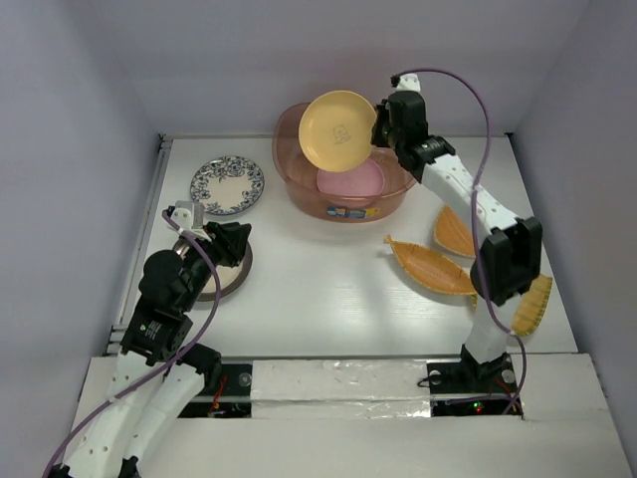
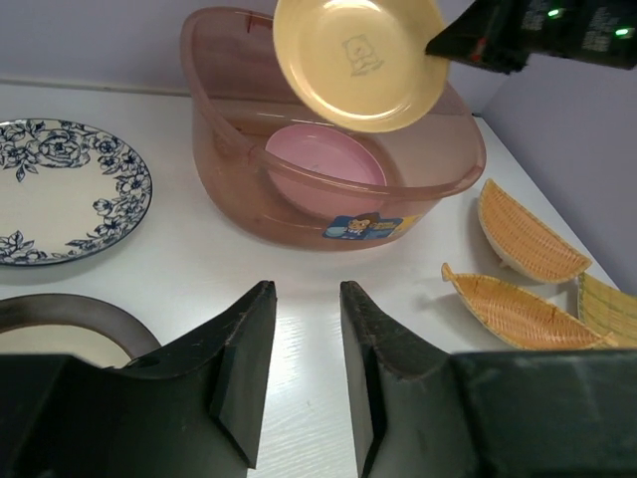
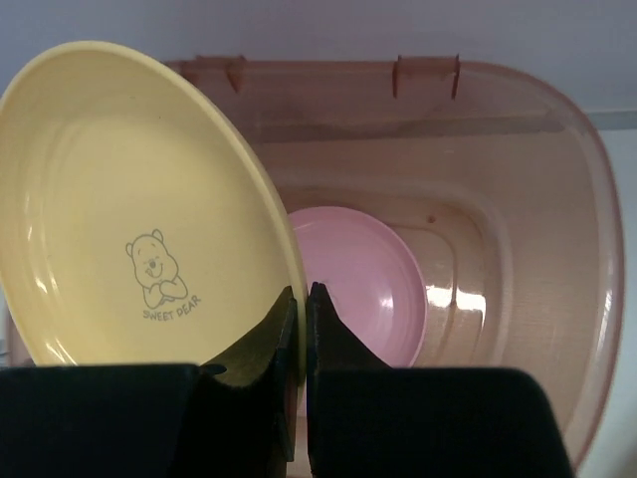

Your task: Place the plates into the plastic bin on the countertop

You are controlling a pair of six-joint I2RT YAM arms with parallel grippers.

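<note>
Bright, even light falls from above onto the flat white wood-grain tabletop [image 1: 328, 299]. It nearly washes out the middle and leaves only soft, short shadows under the translucent pinkish-brown plastic bin [image 1: 295, 169] near the far edge and the orange-tan ribbed fan-shaped plates [image 1: 428, 267] toward the right edge, while the crinkled silver tape strip [image 1: 338, 386] along the near edge gives off a dull glare. In the right wrist view a small white hotspot sits on the round pink plate [image 3: 363, 284] and a faint sheen on the round yellow plate [image 3: 129, 209], both sharp. In both wrist views the foreground right gripper [image 3: 303, 294] and left gripper [image 2: 304, 294] are dark, underexposed and short of detail.
</note>
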